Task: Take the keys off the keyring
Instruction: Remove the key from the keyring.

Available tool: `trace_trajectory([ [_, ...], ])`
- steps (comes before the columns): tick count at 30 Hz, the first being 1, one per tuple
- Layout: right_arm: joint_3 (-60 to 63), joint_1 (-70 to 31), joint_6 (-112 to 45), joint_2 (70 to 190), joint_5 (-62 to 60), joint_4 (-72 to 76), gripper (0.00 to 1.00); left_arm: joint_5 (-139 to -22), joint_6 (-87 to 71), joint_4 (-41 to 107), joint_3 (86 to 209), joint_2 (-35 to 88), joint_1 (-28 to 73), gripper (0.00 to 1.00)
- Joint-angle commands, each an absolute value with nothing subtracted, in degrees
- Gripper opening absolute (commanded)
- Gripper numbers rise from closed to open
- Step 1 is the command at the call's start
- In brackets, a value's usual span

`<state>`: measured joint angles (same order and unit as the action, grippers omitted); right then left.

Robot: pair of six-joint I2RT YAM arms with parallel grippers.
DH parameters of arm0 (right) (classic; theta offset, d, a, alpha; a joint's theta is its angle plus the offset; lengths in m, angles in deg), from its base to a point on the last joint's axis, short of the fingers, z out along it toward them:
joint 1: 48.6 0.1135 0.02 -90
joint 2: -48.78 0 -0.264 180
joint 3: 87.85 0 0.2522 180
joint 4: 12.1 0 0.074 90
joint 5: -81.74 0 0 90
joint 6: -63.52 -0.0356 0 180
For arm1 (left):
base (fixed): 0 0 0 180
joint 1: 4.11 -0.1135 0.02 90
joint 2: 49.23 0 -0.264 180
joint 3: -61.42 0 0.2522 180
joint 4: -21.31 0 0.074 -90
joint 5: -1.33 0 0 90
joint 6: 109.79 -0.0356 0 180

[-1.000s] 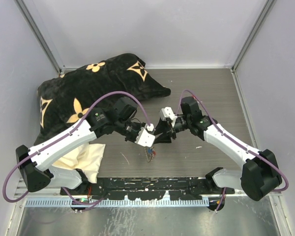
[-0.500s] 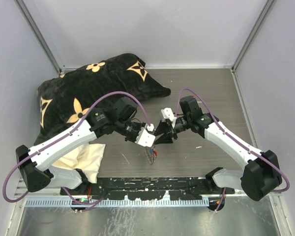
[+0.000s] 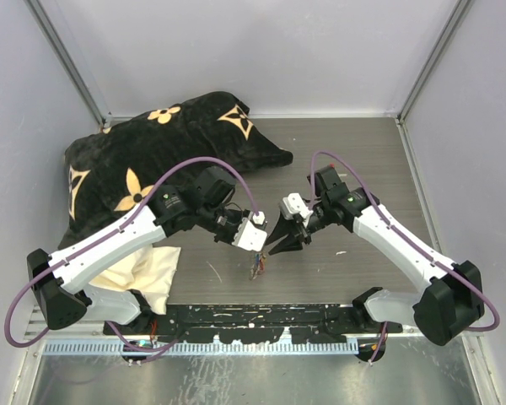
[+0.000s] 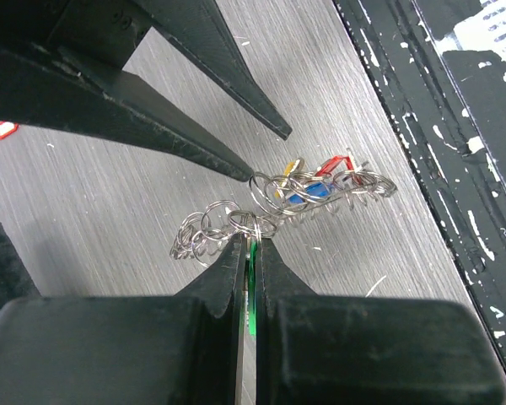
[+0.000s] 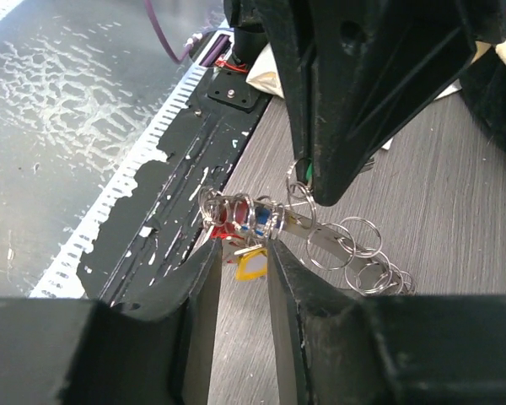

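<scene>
The keyring (image 4: 341, 189) is a silvery wire coil hanging well above the table, and it also shows in the top view (image 3: 257, 268). Red (image 4: 333, 164), blue (image 4: 304, 196) and yellow keys are threaded on it. A chain of small rings (image 4: 201, 236) hangs beside it. My left gripper (image 4: 250, 241) is shut on a green key (image 4: 252, 291) and holds the bundle up. My right gripper (image 5: 240, 245) is open, its jaws on either side of the yellow key (image 5: 251, 264), just under the coil (image 5: 244, 209). In the top view both grippers, left (image 3: 262, 250) and right (image 3: 277, 247), meet above the keyring.
A black pillow with gold flowers (image 3: 160, 152) lies at the back left. A cream cloth (image 3: 148, 274) lies under the left arm. A black rail (image 3: 261, 321) runs along the near edge. A small red bit (image 4: 4, 129) lies on the table.
My right gripper has swung nearer, and its jaws now point down at the keyring. The left arm has hardly moved and still holds the bundle.
</scene>
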<state>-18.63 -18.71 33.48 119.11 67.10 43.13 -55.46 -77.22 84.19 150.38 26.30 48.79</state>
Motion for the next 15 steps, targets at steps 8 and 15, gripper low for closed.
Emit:
trace_trajectory([
  [8, -14.1, -20.6, 26.6, 117.3, 62.9, 40.0, 0.32, -54.8, -73.6, 79.8, 150.1, 21.9, 50.2, 0.00],
  [15, -13.4, -20.0, 20.6, 119.2, 60.7, 33.4, 0.40, -55.3, -73.5, 79.4, 149.3, 21.6, 50.6, 0.00],
])
